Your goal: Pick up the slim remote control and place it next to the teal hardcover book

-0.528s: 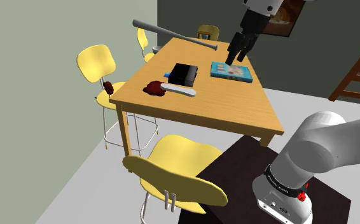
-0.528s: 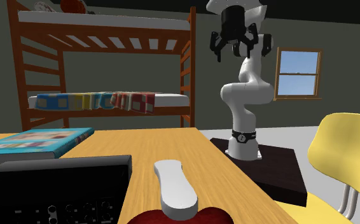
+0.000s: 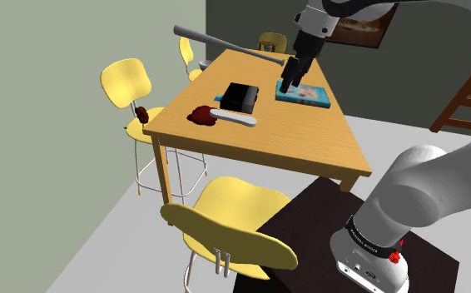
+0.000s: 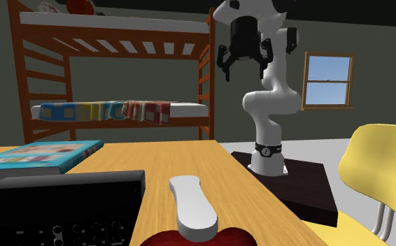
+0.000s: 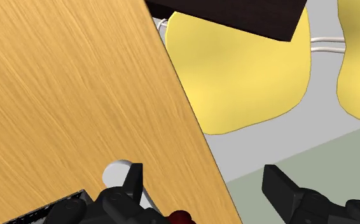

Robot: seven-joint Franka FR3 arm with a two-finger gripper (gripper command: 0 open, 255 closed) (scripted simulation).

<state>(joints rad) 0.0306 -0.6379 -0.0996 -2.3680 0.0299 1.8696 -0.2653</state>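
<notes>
The slim white remote (image 3: 234, 118) lies on the wooden table (image 3: 259, 137) near its front-left edge, beside a dark red object (image 3: 202, 116). The teal book (image 3: 302, 94) lies flat further back, apart from the remote. My gripper (image 3: 288, 84) hangs open above the table, between the book and a black box (image 3: 242, 96), holding nothing. In the second exterior view the remote (image 4: 192, 207) is close up and the gripper (image 4: 243, 63) is high above the table, with the book (image 4: 39, 155) at the left. In the wrist view the remote's rounded end (image 5: 117, 172) sits just beyond one fingertip (image 5: 135, 181).
A grey baseball bat (image 3: 225, 43) lies across the table's far end. Yellow chairs stand at the near side (image 3: 238, 216) and the left side (image 3: 127, 83). My dark stand (image 3: 309, 218) is by the table's near right corner. A bunk bed (image 4: 112, 70) stands behind.
The gripper has moved down and toward the shoulder view's left, from beyond the book's far edge to above the book and black box. Its fingers stay open.
</notes>
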